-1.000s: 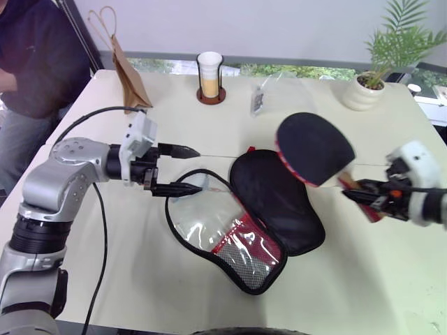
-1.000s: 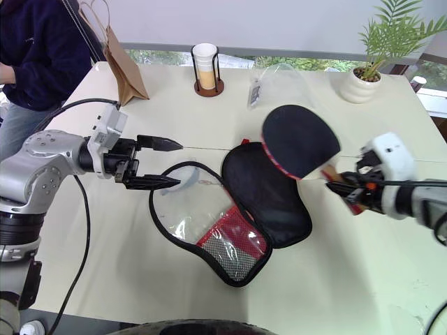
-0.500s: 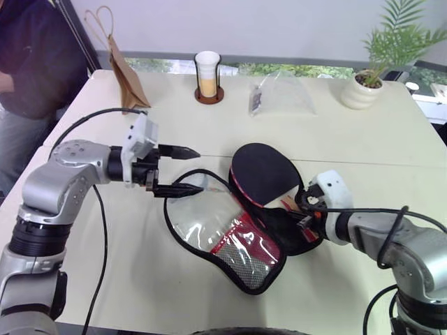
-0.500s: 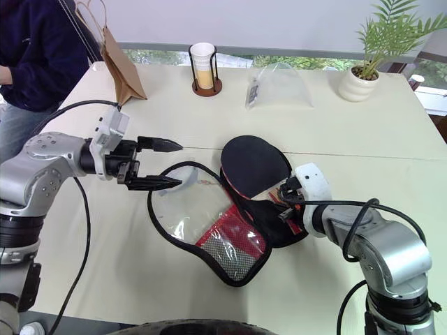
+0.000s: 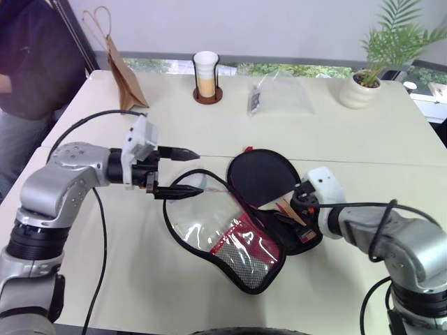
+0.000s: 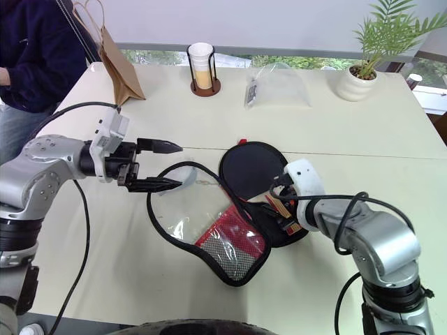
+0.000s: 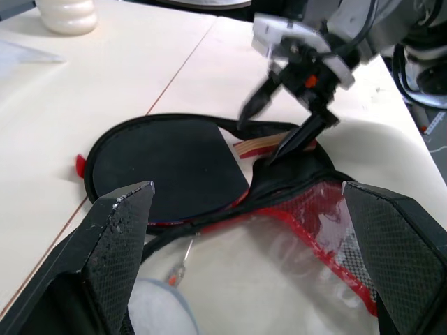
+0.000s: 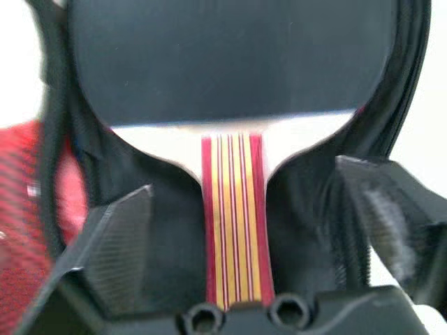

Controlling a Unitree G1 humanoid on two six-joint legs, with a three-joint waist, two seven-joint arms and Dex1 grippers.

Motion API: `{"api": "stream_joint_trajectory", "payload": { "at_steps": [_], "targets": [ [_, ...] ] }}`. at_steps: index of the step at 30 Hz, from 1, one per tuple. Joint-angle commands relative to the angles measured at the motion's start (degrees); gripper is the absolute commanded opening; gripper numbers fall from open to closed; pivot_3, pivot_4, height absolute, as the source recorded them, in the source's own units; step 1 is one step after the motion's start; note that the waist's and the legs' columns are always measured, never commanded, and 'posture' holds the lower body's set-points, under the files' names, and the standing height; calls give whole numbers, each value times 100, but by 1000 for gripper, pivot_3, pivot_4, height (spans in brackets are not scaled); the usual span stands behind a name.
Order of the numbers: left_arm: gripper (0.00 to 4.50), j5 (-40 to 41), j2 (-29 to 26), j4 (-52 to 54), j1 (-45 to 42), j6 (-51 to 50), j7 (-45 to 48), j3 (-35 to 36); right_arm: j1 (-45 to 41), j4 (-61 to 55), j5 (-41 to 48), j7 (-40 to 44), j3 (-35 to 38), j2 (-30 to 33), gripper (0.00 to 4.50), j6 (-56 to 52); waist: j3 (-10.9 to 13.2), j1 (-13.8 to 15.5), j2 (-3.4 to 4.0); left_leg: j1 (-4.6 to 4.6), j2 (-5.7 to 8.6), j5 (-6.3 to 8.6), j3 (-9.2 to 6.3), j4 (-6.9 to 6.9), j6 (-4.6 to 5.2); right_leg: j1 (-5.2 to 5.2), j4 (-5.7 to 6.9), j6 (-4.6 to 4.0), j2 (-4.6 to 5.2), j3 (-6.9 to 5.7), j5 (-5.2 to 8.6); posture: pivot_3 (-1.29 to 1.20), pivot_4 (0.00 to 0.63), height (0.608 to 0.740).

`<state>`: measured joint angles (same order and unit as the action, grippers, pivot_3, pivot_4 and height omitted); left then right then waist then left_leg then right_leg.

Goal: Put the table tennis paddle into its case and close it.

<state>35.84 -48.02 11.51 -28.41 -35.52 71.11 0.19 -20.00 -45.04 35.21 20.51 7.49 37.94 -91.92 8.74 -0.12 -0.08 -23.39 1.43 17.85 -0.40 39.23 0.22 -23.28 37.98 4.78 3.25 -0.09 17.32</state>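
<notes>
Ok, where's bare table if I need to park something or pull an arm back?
Bare tabletop runs between the plastic bag and the plant pot, and along the near edge beside the case. The middle is crowded: the open case, the paddle, both end effectors.

The table tennis paddle lies in the open case, right claw at its handle.
</notes>
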Motion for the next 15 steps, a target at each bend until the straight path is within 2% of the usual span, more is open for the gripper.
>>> {"api": "stream_joint_trajectory", "payload": {
  "at_steps": [1,5,8,11,15],
  "targets": [
    [4500,-426,-511,-311,134,510,189,329,-238,-139,534,816,723,401,4461,285,0,-33,0,0,0,0,0,-1,1,0,0,0,0,0,0,0,150,740],
    [4500,-1420,-1266,-1025,612,1788,601,140,-74,278,474,1367,819,1115,4461,1065,0,-59,1,2,0,3,2,-4,5,3,-5,0,3,-1,0,0,150,740],
    [4500,-1721,-1409,-1339,951,2359,725,119,8,660,239,1552,670,1482,4461,1715,0,-58,0,3,0,5,5,-5,8,3,-7,-1,5,0,0,0,150,740],
    [4500,-2046,-1256,-1479,1171,2897,664,-30,-94,921,165,1674,563,1616,4461,2143,0,-36,0,3,0,6,6,-5,11,4,-7,-1,9,0,0,0,150,740],
    [4500,-1980,-584,-922,1168,2732,364,-345,-149,1088,136,1872,534,1799,4461,2483,0,8,0,1,2,8,6,-2,13,5,-5,0,16,0,0,0,150,740]
  ]
}}
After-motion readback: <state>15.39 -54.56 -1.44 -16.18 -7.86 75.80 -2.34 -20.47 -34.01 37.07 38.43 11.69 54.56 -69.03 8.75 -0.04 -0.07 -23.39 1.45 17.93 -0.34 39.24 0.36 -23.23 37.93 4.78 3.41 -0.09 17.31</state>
